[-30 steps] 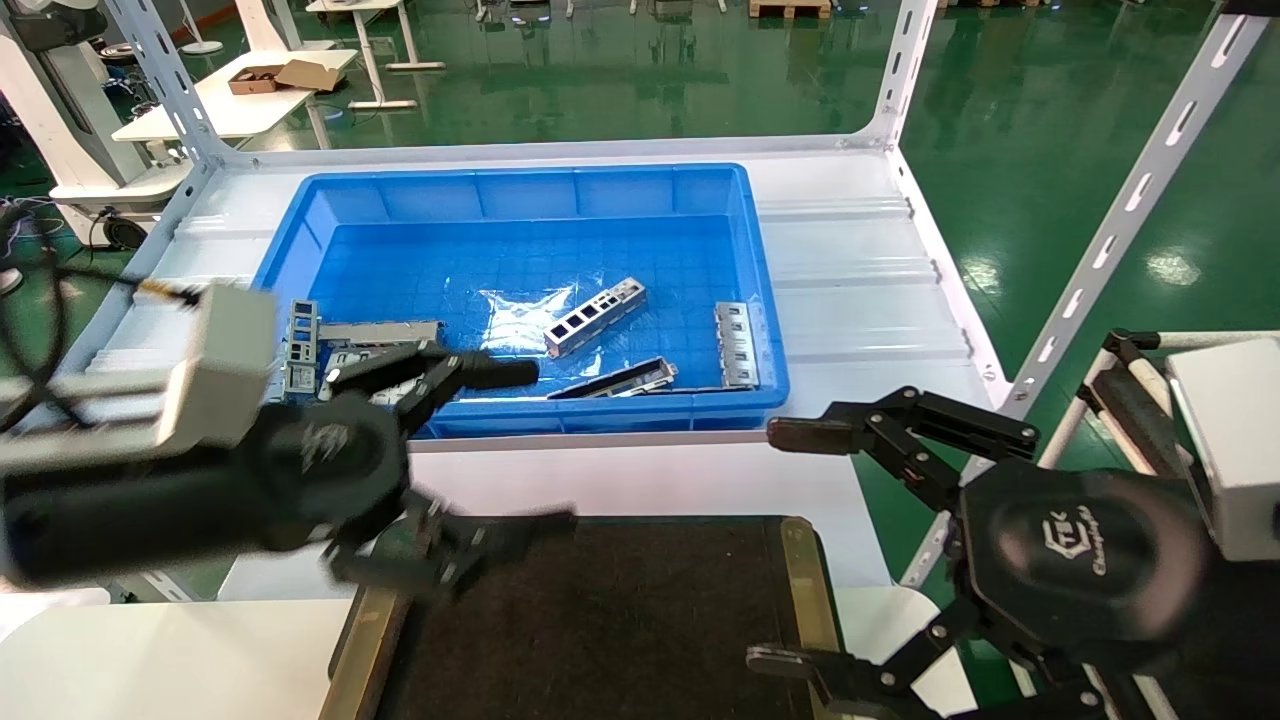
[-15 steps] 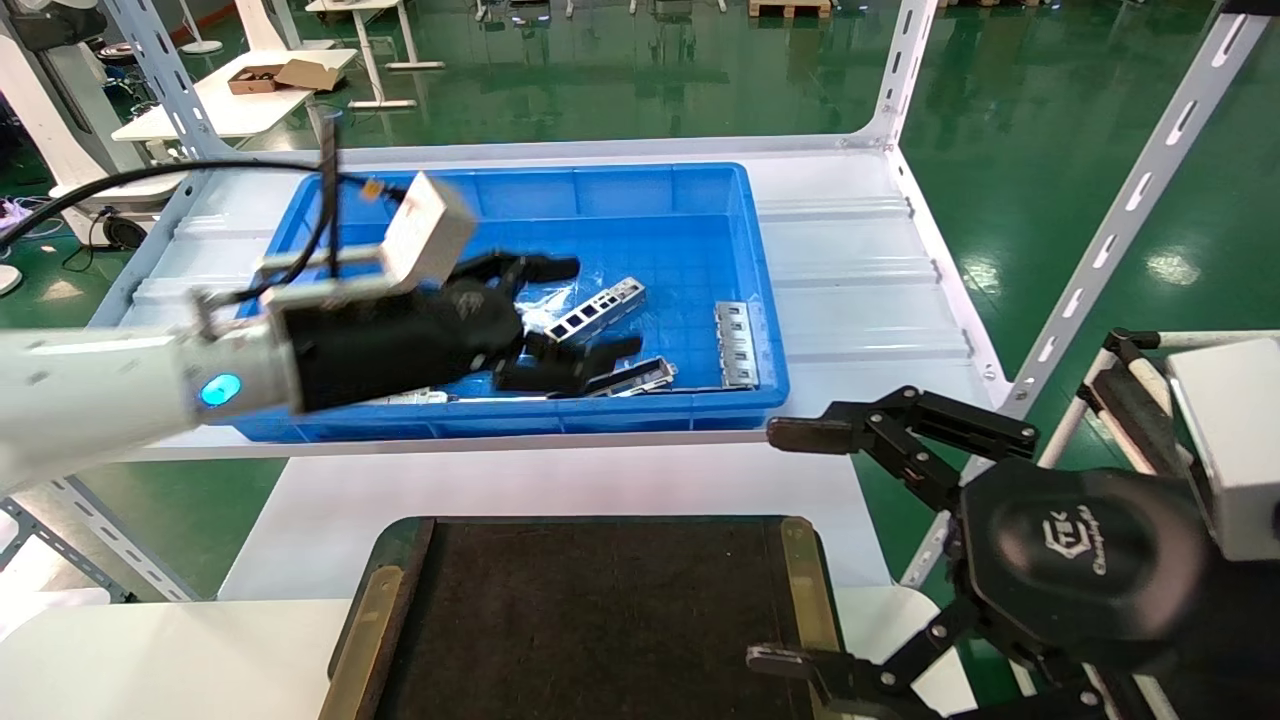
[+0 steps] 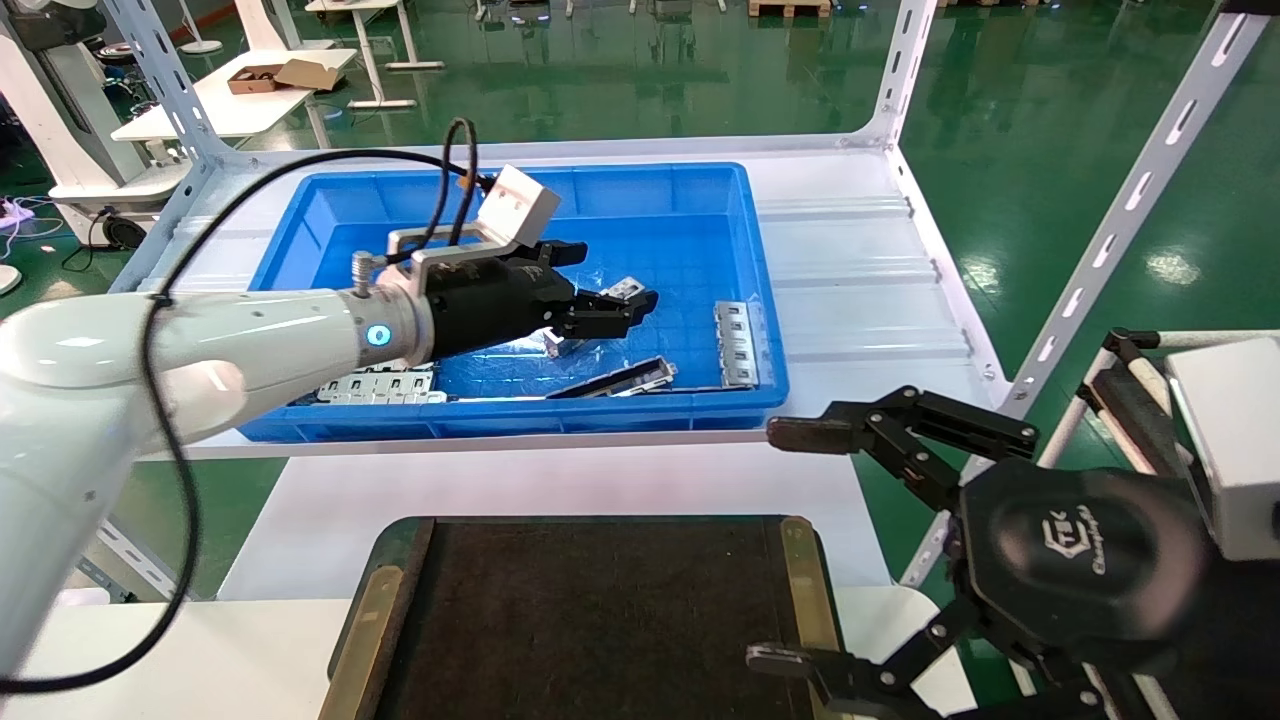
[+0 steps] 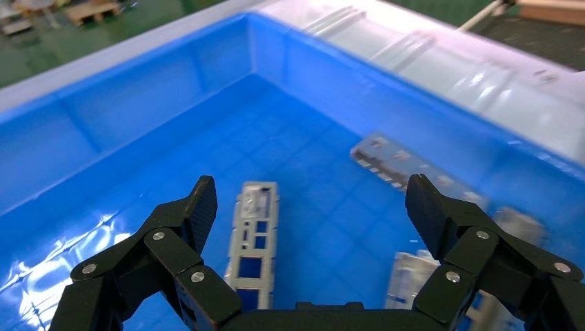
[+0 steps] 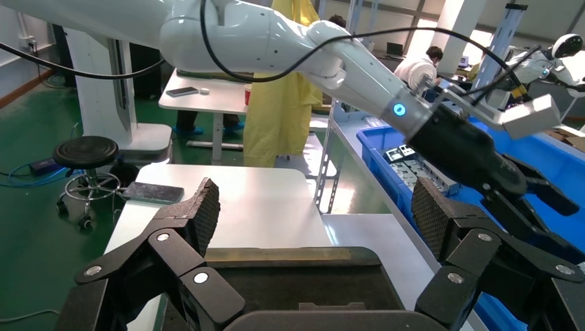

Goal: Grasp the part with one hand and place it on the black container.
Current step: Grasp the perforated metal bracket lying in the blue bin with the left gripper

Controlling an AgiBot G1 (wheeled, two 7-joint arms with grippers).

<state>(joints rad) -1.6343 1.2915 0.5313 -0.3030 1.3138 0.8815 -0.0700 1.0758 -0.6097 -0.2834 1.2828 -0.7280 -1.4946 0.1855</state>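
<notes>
The part [image 4: 254, 241], a silver-grey bracket with rectangular windows, lies flat on the floor of the blue bin. In the head view only its two ends show past my left gripper [image 3: 610, 276]. That gripper [image 4: 310, 189] hovers open just above it, with the part lying between the fingers, close to one fingertip [image 4: 202, 200] and untouched. The black container [image 3: 600, 620] sits at the near table edge, and nothing lies on the part of its surface that shows. My right gripper [image 3: 781, 545] is parked open at the container's right side, and its wrist view looks across the container [image 5: 303, 283].
The blue bin [image 3: 500, 415] stands on the white shelf behind the container. It also holds a dark narrow strip [image 3: 625, 378], a tabbed plate [image 3: 737, 343] on the right and more plates [image 3: 380, 385] at the left. Shelf posts [image 3: 1110, 240] rise on the right.
My left arm has swung from the container's far-left corner up into the bin and now sits over the part, its gripper still open. The right arm has not moved.
</notes>
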